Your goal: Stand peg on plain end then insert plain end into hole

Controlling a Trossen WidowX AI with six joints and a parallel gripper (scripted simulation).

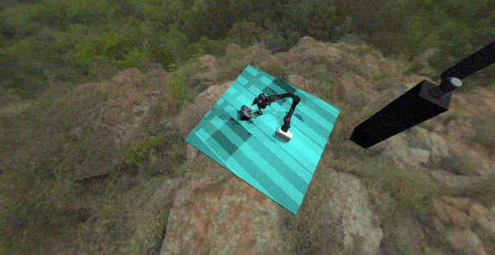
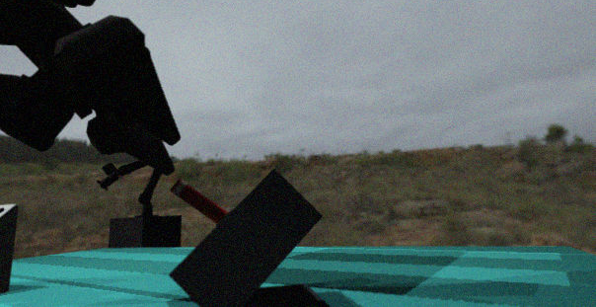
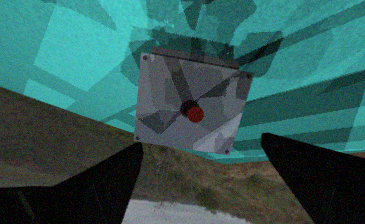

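Note:
The red peg stands out of the hole in the face of the sloped panel, tilted along the panel's facing direction. A paler band shows near its outer end in the exterior view. Its inner end is hidden in the panel, and its depth cannot be seen. My gripper is open and empty. It is off the peg's outer end, with a gap between them, and faces the panel. In the wrist view the peg's end lies between and beyond the two wide-apart fingers.
The teal patterned table carries the arm and panel. A white box is at the arm's base. A dark block shows behind the panel in the exterior view. A large black beam is at the right of the top view.

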